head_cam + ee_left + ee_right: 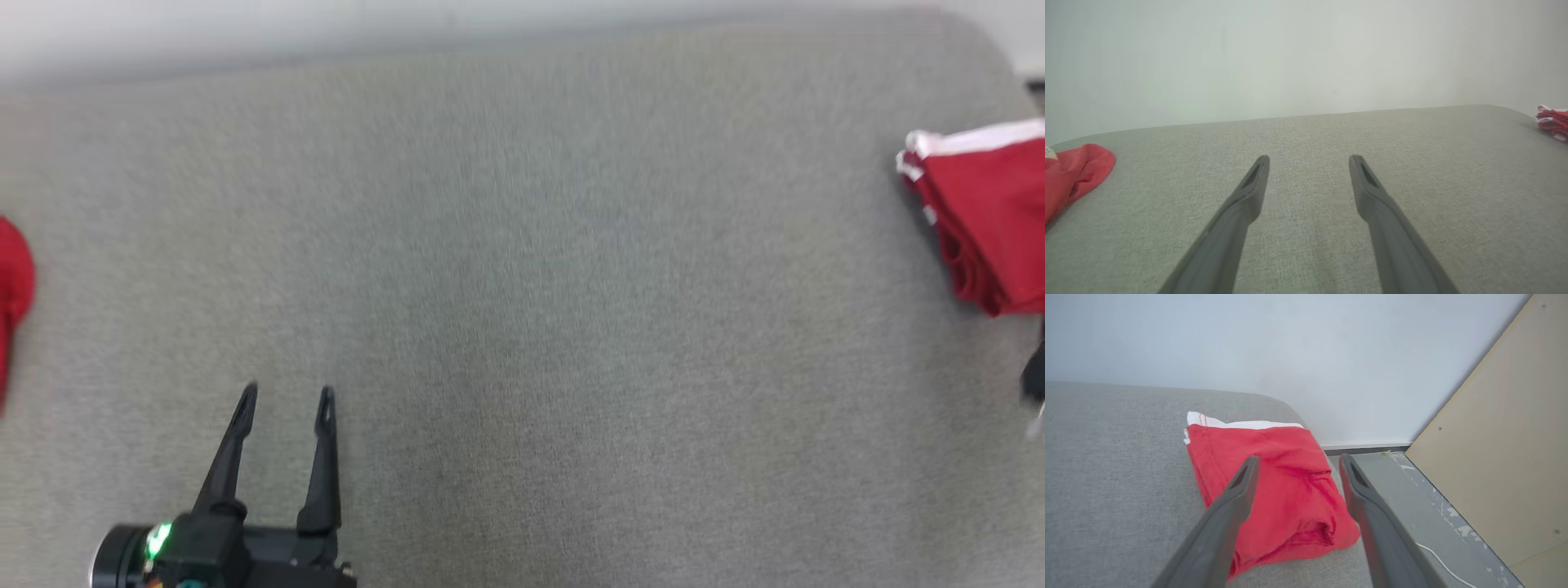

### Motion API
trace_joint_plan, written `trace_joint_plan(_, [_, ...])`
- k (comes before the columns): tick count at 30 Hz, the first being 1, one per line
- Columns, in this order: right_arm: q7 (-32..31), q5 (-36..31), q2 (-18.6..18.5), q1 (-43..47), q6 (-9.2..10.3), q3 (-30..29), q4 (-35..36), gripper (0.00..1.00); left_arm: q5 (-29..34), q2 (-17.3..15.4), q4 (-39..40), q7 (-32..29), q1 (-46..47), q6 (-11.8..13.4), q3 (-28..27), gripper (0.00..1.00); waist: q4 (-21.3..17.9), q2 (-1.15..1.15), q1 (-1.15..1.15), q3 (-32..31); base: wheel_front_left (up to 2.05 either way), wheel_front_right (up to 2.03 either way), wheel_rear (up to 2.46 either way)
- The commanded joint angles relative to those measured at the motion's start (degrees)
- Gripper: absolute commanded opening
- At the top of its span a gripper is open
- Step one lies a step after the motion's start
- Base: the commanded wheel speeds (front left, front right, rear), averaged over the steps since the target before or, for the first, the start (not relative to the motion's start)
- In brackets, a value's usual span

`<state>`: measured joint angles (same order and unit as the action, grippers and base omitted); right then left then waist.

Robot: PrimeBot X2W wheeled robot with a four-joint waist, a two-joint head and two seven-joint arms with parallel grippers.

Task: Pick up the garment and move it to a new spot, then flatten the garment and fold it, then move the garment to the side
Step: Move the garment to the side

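The garment is red with a white band and lies folded at the table's far right edge. It also appears small at the right in the left wrist view. In the right wrist view my right gripper is just on the near side of the folded garment, open, with nothing between its fingers. My left gripper stands open and empty at the lower left, over bare grey cloth, far from the garment.
The grey padded table spreads wide between the two arms. Another red cloth lies at the left edge. Past the table's right end are a grey floor, a white cable and a leaning wooden board.
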<state>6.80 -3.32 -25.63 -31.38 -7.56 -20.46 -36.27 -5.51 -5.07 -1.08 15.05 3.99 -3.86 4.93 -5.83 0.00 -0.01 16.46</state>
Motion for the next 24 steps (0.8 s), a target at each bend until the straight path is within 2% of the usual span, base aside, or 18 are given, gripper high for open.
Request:
trace_joint_plan(1, [1.1, 1.7, 1.2, 3.1, 0.12, 0.6, 1.8, 1.0, -0.5, 0.4, -0.5, 0.2, -1.3, 0.3, -0.4, 1.0, 1.1, 0.0, 0.01, -6.4, 0.0, 0.0, 0.0])
trace_joint_plan(7, [2.3, 7.5, 9.0, 13.7, 0.11, 2.7, 13.2, 1.0, -1.3, 1.3, -1.5, 0.2, -3.6, 1.3, -2.2, 1.0, 1.2, 0.0, 0.01, -10.1, 0.0, 0.0, 0.0])
trace_joint_plan(13, [1.0, 7.2, 17.3, 20.6, 0.11, 3.5, 22.7, 1.0, -2.0, 1.8, -2.6, 0.2, -4.2, 1.5, -3.5, 1.0, 1.2, 0.0, 0.01, -12.5, 0.0, 0.0, 0.0])
trace_joint_plan(18, [0.5, 6.0, 20.1, 24.7, 0.11, 7.2, 26.3, 1.0, -2.0, 1.9, -4.3, 0.2, -4.6, 1.7, -4.4, 1.0, 1.6, 0.0, 0.01, -14.1, 0.0, 0.0, 0.0])
trace_joint_plan(24, [2.5, 7.6, 21.7, 29.2, 0.11, 12.8, 27.5, 1.0, -2.1, 2.1, -5.9, 0.2, -5.3, 2.1, -6.7, 1.0, 2.0, 0.0, 0.01, -14.8, 0.0, 0.0, 0.0])
